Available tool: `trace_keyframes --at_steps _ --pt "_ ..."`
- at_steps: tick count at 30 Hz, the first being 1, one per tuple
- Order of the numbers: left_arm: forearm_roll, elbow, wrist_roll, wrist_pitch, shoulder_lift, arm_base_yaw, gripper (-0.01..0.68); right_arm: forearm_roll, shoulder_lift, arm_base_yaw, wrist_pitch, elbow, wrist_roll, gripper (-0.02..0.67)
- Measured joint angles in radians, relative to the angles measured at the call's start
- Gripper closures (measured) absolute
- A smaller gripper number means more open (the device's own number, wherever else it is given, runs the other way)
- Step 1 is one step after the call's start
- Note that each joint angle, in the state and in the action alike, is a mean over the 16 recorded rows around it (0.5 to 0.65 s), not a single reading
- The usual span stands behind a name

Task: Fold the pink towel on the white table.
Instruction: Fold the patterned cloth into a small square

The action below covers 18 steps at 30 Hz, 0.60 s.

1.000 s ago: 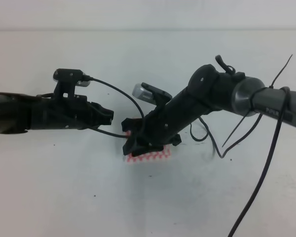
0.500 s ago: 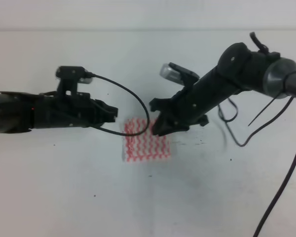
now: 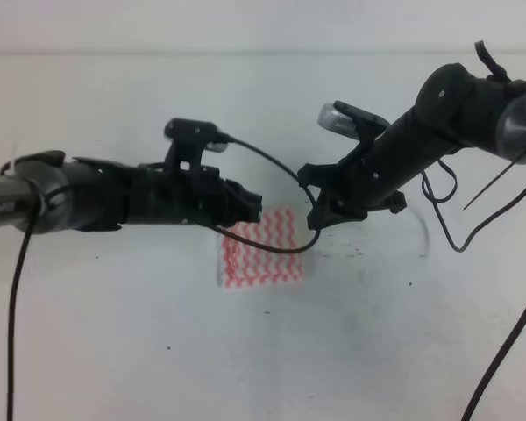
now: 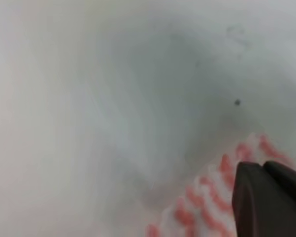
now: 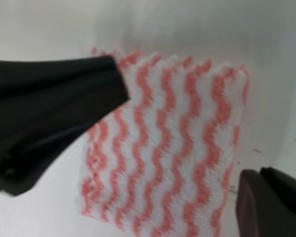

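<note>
Though both wrist views show only a dark fingertip each, I cannot tell whether either set of jaws is parted; neither seems to hold cloth. My left gripper (image 3: 252,210) has pushed in over the towel's (image 3: 261,250) ten-o'clock corner, while my right gripper (image 3: 320,215), pressed on the cloth a second ago, has lifted off toward two o'clock. The towel lies flat as a small rectangle near the middle of the table (image 3: 114,333). I judge that fold released, the left arm coming next.
</note>
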<state>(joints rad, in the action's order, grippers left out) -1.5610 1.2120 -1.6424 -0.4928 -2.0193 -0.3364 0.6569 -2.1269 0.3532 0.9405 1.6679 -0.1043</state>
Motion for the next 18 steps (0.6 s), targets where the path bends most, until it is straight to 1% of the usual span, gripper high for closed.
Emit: trace_keyframes --at_steps 9,14,18 --pt "0.139 0.026 0.105 0.036 -0.042 -0.011 0.677 0.013 -0.001 0.000 -0.011 0.000 -0.003 0.666" --pt "0.211 0.027 0.154 0.048 -0.027 -0.009 0.677 0.020 -0.002 0.001 -0.016 0.000 -0.003 0.666" --pt "0.238 0.028 0.183 0.039 -0.007 -0.008 0.677 0.025 -0.002 0.005 -0.018 0.000 -0.003 0.666"
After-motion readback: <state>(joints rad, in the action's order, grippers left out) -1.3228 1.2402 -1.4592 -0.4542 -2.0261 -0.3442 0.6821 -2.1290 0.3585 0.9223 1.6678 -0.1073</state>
